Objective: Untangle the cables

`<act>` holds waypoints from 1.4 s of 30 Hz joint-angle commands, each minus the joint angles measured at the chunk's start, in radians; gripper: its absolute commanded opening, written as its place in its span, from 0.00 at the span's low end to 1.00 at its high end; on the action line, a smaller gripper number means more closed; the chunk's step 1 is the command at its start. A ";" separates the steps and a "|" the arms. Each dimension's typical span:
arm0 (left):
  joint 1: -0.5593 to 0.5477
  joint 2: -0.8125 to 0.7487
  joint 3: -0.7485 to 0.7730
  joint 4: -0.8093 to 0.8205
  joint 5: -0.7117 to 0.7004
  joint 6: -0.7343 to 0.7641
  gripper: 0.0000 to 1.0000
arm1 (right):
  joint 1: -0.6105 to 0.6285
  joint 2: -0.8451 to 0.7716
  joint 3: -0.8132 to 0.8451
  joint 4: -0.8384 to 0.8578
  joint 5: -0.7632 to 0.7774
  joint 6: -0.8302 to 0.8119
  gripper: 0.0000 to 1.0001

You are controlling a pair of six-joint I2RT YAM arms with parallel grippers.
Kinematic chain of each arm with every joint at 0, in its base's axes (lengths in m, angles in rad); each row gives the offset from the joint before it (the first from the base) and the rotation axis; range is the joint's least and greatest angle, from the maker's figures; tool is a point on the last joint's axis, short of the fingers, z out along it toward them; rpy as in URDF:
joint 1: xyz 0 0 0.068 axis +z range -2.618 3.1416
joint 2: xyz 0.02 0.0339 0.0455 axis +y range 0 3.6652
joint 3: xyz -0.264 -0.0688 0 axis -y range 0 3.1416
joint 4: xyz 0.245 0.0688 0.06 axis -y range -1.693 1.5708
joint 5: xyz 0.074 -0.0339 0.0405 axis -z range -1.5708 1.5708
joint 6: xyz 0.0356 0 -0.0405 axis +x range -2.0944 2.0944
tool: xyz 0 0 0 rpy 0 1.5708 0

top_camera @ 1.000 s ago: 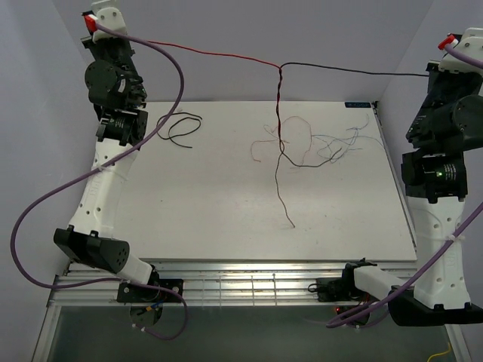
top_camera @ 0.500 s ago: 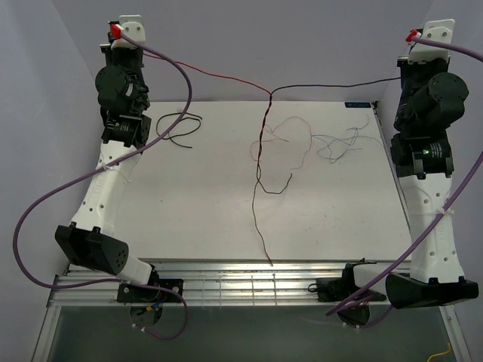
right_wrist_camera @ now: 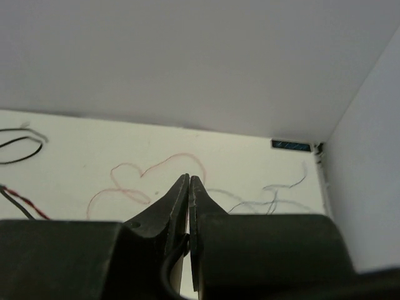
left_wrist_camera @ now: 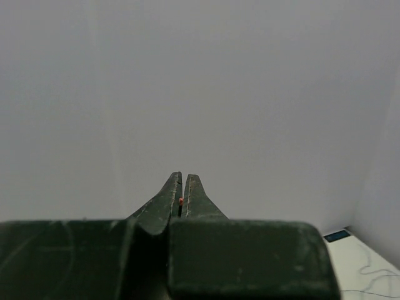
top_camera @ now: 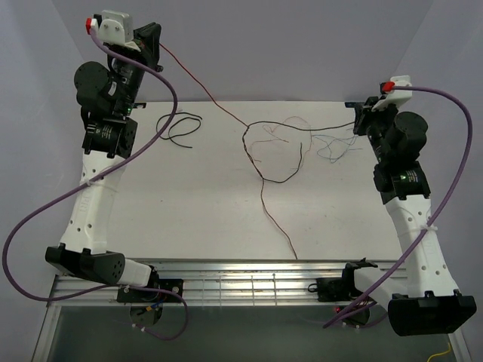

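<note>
My left gripper [top_camera: 155, 36] is raised at the back left, shut on the end of the red cable [top_camera: 202, 89]; a red speck shows between its jaws in the left wrist view [left_wrist_camera: 180, 201]. The red cable slopes down to the table and twists with a black cable [top_camera: 266, 179], and the red tail ends near the front edge. My right gripper [top_camera: 360, 121] is raised at the back right, shut on that black cable [right_wrist_camera: 177, 251]. A pale pink cable [top_camera: 290, 128] [right_wrist_camera: 156, 167] and a pale blue-grey cable [top_camera: 336, 147] [right_wrist_camera: 270, 199] lie loose behind the twist. A second black cable [top_camera: 178, 128] lies apart at the back left.
The white table [top_camera: 189, 219] has grey walls at the back and both sides. A metal rail [top_camera: 241, 280] runs along the front edge by the arm bases. Purple hoses [top_camera: 45, 204] loop off both arms.
My right gripper came down and inward toward the table; my left gripper swung right. The taut red and black spans went slack, and their twist moved left and down onto the table.
</note>
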 commanded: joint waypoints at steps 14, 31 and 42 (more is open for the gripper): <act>0.004 -0.092 0.009 0.086 0.551 -0.296 0.00 | -0.003 -0.026 -0.427 0.185 -0.556 0.303 0.73; 0.006 -0.198 -0.102 0.069 0.688 -0.265 0.00 | 0.527 0.101 -0.088 -0.083 -0.570 -0.491 0.90; 0.004 -0.258 -0.184 0.087 0.748 -0.260 0.00 | 0.676 0.437 -0.036 0.097 -0.487 -0.804 0.90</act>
